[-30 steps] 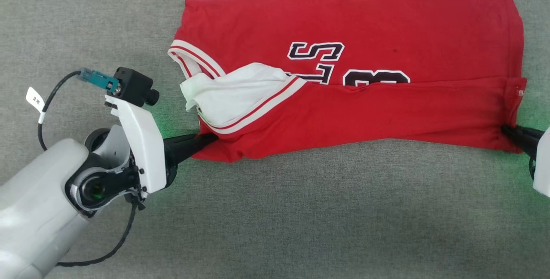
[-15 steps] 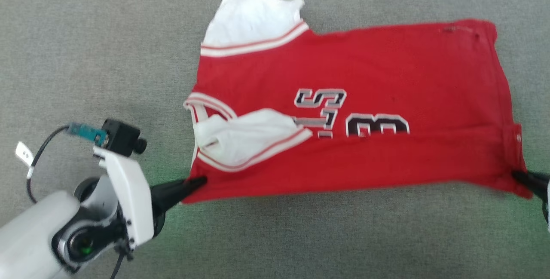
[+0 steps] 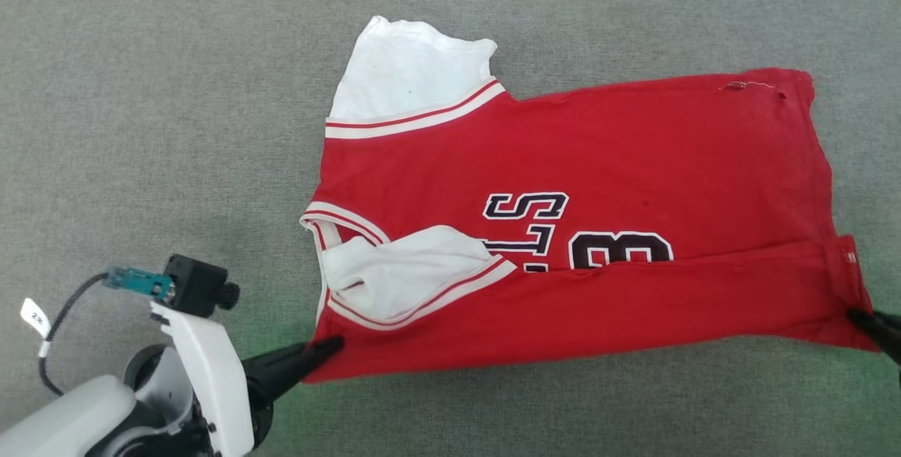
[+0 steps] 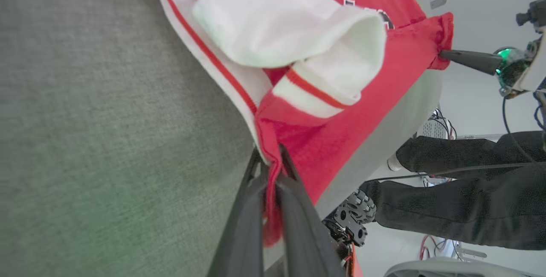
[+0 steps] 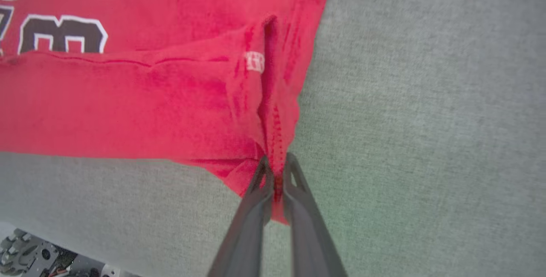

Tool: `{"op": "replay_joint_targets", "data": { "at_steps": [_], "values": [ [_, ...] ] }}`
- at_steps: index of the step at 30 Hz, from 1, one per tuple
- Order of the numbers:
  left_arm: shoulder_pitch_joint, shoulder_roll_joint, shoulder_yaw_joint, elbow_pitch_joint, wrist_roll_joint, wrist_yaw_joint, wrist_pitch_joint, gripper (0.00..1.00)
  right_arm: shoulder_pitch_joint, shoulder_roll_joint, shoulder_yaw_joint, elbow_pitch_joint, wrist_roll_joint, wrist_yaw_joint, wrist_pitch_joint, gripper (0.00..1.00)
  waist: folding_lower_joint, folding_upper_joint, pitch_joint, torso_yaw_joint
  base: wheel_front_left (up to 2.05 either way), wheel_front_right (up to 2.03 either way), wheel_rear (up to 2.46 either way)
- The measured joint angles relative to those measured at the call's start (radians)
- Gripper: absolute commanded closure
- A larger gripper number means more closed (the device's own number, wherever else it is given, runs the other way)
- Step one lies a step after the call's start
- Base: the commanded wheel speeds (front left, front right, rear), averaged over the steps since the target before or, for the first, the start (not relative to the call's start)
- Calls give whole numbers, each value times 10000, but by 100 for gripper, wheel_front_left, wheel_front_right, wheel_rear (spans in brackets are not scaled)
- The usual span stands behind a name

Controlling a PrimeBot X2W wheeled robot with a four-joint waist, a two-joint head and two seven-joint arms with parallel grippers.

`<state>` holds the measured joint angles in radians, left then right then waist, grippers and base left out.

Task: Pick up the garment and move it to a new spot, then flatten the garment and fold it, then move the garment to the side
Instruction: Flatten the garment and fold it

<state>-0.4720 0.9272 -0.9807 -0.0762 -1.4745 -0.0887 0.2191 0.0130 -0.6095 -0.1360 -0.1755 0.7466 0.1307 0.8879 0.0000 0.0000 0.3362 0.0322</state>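
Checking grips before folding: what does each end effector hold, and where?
Both pinch the garment: left end effector its near sleeve-side corner, right end effector its near hem corner.

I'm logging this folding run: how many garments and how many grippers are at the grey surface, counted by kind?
garment: 1
grippers: 2, left gripper and right gripper, both shut on the garment
Total: 3

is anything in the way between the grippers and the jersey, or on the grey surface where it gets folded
Nothing visible. The left gripper and right gripper already pinch the garment at its near corners, and the grey surface beyond it shows no other object.
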Motion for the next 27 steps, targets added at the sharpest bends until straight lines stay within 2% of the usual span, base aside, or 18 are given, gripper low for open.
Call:
{"op": "replay_joint_targets", "data": {
  "at_steps": [1, 5, 9, 14, 17, 22, 27],
  "values": [
    [0, 2, 56, 0, 23, 10, -94, 0, -22, 102, -59, -4, -40, 0, -136, 0, 0, 0, 1, -19, 0, 0, 0],
    [-1, 125, 458, -8, 31, 81, -717, 0, -315, 412, -138, -150, -280, 0, -1129, 0, 0, 0, -3, -152, 0, 0, 0],
    [-2, 255, 1053, 142, 127, 240, -1745, 0, -696, 809, -10, -188, -794, 0, -2750, 0, 1, 0, -7, -358, 0, 0, 0],
    [-250, 36, 2132, 1179, 385, 836, -3618, 0, -1460, 1611, 535, 142, -1822, 0, -5461, 0, 1, 0, 60, -749, 0, 0, 0],
    [-714, -234, 2493, 1921, 725, 1045, -4247, 0, -1813, 2157, 1022, 495, -2332, 0, -6959, 0, 0, 0, 146, -1051, 0, 0, 0],
    [-1755, -407, 2648, 2905, 1352, 1120, -4357, 0, -2274, 2671, 1768, 909, -2754, 0, -8583, 0, 0, 0, 357, -1514, 0, 0, 0],
    [-3529, -449, 2468, 4033, 1939, 826, -3221, 0, -2601, 2957, 2301, 1342, -2903, 0, -9681, 0, 0, -1, 744, -2132, 0, 0, 0]
  ]
}}
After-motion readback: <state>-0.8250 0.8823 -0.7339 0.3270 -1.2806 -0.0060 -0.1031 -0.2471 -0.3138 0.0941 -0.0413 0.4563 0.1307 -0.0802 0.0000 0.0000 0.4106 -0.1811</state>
